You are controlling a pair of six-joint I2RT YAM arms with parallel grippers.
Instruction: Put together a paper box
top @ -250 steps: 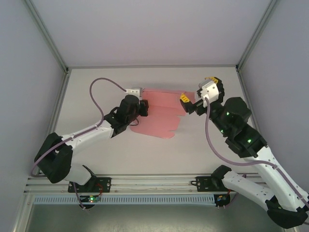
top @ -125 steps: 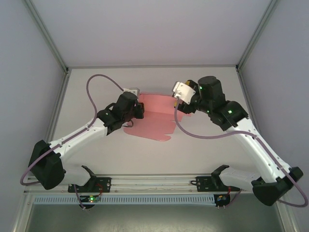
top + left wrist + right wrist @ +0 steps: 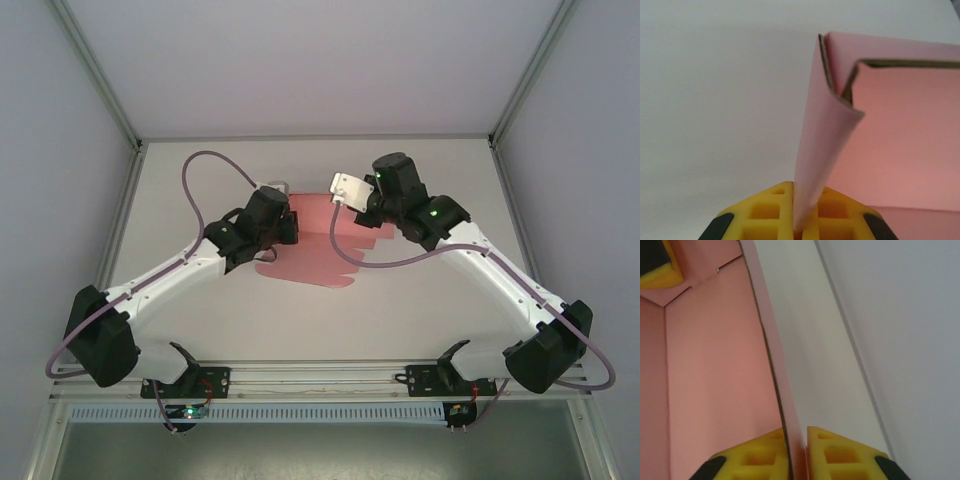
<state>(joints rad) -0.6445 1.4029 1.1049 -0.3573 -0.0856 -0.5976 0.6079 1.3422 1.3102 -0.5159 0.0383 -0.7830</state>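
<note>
The paper box point(image 3: 325, 255) lies half-folded at the centre of the desk point(image 3: 300, 330), its long axis running nine to three; the left jaws pinch its ten o'clock flap; the right jaws clamp a raised wall at two o'clock; both arms are equally near.

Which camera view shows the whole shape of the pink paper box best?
The top external view: the paper box shows its outline almost whole, only its ends covered. The left wrist view gives one folded flap pinched in the left gripper; the right wrist view gives one panel edge-on in the right gripper.
</note>
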